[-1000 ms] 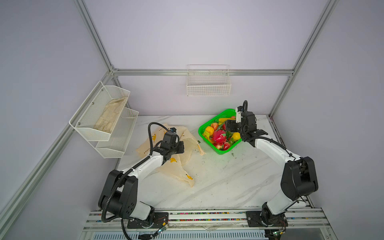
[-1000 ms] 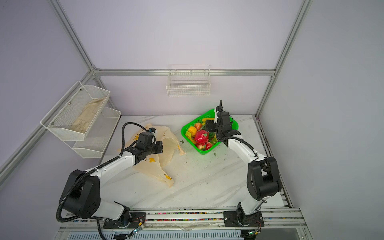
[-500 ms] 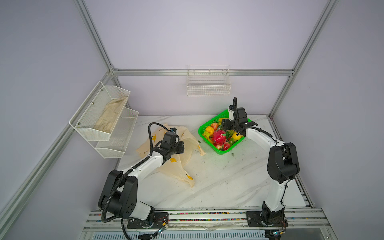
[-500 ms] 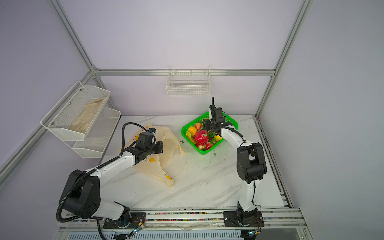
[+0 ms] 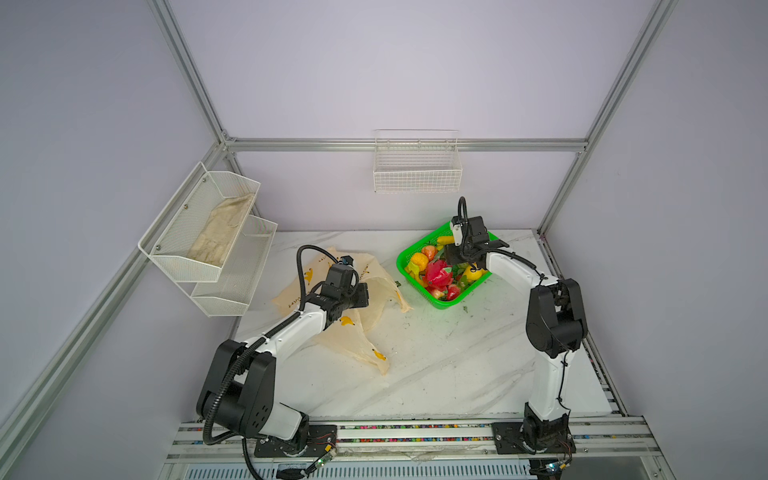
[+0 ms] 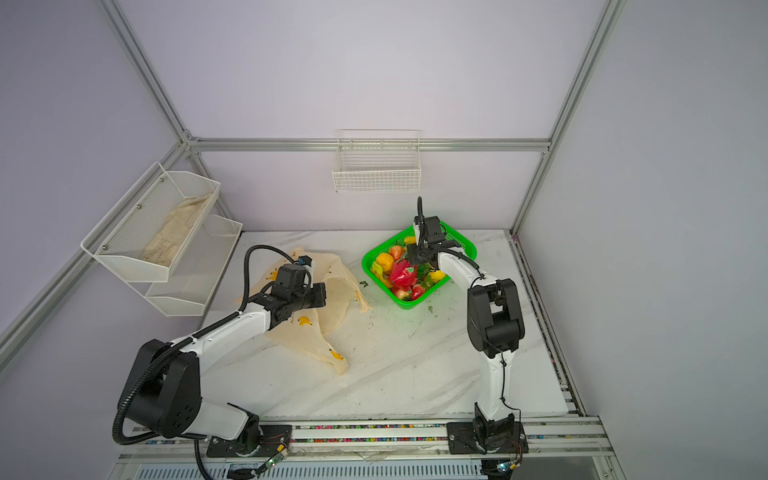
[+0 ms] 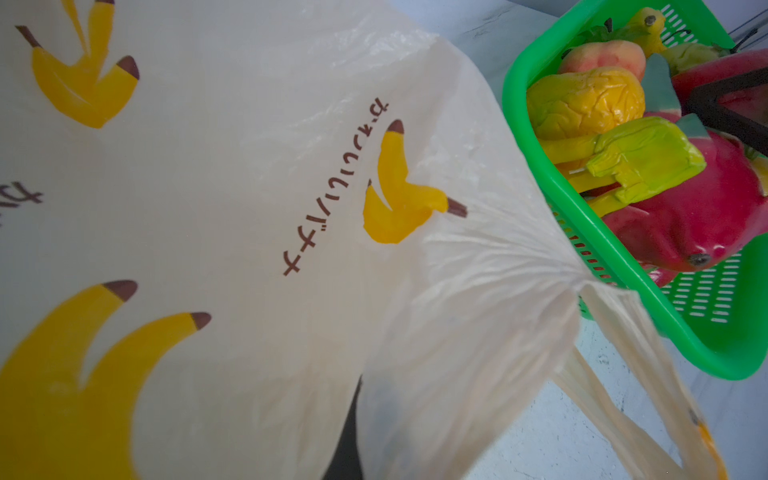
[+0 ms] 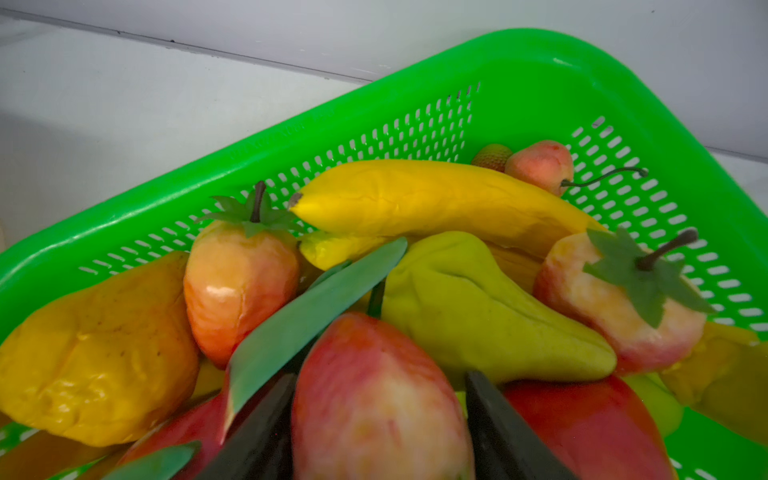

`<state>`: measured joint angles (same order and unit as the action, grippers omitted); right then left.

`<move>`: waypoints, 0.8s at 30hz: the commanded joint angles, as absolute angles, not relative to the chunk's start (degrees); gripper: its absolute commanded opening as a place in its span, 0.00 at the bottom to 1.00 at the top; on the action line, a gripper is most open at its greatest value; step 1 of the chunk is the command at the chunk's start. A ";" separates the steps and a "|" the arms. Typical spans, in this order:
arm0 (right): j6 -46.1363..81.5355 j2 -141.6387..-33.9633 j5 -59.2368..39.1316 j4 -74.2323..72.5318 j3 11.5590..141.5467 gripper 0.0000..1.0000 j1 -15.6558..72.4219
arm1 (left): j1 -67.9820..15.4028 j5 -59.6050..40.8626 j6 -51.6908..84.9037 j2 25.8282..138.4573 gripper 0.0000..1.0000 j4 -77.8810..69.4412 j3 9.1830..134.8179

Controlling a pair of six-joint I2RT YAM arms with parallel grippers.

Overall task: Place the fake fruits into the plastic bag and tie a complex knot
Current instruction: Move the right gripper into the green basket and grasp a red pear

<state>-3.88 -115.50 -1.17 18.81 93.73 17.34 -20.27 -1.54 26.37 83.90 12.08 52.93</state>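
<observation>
Your right hand [image 8: 376,419] is down in the green basket [image 8: 519,75], fingers [image 8: 503,428] part-open astride a red-pink fruit [image 8: 374,365]; can't tell if it's clamped. Your left hand [image 5: 362,293], left of the basket, is clenched on the plastic bag [image 5: 353,340], film draped over it. Bag's on the table [image 5: 436,374], long axis slanting away from the basket, one handle loop [image 7: 623,374] pointing at the basket's corner. The fake fruits [image 5: 436,276] fill the basket; a banana [image 8: 415,203] & a green pear [image 8: 478,311] lie just behind the straddled fruit.
</observation>
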 commanded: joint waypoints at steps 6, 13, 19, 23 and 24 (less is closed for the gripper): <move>-5.83 -113.43 -2.32 17.82 94.72 0.52 17.21 | -20.00 -1.80 25.58 84.02 0.00 11.57 59.17; -4.63 -110.36 -4.14 14.86 94.38 0.46 17.07 | -19.95 -1.84 25.66 83.77 0.00 11.92 59.19; -3.05 -105.13 -4.99 11.53 91.08 0.46 17.04 | -19.95 -2.13 26.56 83.06 0.01 11.65 59.00; -2.57 -103.99 -5.27 11.50 90.11 0.46 17.02 | -19.95 -2.54 26.72 83.23 0.01 11.51 58.74; -2.29 -103.79 -5.40 11.68 90.02 0.46 16.99 | -19.95 -2.63 26.72 83.32 0.01 11.40 58.80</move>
